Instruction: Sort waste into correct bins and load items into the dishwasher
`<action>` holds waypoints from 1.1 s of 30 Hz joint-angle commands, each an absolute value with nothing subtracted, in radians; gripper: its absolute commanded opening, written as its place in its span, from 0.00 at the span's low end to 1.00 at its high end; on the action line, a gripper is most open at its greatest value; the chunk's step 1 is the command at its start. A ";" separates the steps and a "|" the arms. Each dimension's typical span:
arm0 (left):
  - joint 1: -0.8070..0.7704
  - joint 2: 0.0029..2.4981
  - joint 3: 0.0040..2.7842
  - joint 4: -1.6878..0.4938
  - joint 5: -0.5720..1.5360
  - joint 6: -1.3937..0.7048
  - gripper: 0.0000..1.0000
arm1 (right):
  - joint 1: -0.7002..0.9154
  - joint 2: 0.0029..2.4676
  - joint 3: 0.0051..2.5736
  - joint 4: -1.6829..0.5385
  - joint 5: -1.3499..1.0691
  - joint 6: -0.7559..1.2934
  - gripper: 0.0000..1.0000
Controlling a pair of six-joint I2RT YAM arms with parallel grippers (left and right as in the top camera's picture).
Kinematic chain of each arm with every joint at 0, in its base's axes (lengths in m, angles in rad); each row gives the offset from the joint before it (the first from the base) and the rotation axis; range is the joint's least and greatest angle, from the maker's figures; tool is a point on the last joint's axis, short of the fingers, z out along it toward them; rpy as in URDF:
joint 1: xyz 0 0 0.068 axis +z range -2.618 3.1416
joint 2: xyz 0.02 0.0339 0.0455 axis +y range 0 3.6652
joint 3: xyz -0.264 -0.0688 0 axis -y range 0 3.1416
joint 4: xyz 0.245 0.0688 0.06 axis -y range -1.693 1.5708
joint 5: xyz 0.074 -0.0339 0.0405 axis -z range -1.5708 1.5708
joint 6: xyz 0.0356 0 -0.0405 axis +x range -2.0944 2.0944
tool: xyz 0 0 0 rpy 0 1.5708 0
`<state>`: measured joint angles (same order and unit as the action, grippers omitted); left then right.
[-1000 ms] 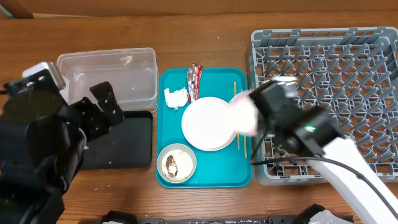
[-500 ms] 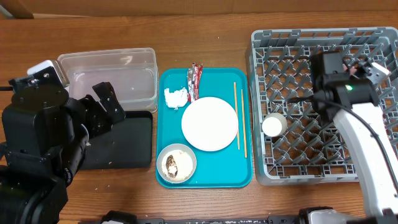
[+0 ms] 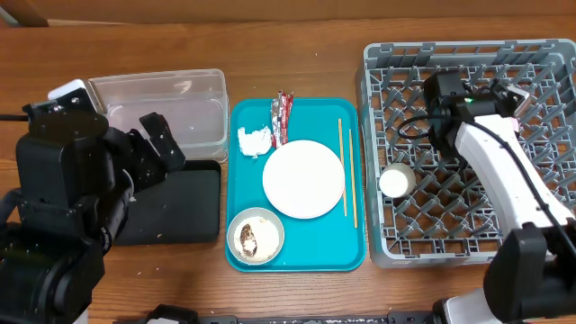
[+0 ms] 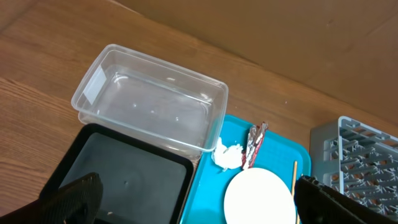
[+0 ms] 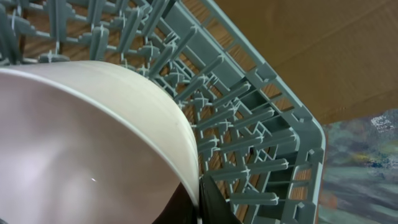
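Observation:
My right gripper is shut on the rim of the pale-pink bowl and holds it tilted over the grey dish rack, near its far side in the overhead view. A small white cup lies in the rack. My left gripper is open and empty above the black tray, beside the clear tub. On the teal tray lie the tissue, the wrapper, the round plate, the chopsticks and a grey-rimmed bowl with food scraps.
The left arm's bulky black body covers the table's left side and part of the black tray. The rack's upright pegs surround the held bowl. Bare wooden table lies behind the trays.
My right arm has swung from the rack's left edge to its far right with the pink bowl. The cup now shows in the rack. The left arm has shifted slightly.

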<state>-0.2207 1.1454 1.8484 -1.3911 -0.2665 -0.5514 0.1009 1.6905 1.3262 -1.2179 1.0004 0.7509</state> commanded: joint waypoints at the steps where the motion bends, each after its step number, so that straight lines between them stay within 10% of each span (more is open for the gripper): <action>1: -0.213 1.164 1.861 -1.392 -0.276 -0.554 1.00 | 0.130 1.713 1.340 -1.216 1.015 0.760 0.04; 33: -0.213 1.214 1.861 -1.421 -0.263 -0.553 1.00 | 0.231 1.829 1.329 -1.263 1.147 0.762 0.04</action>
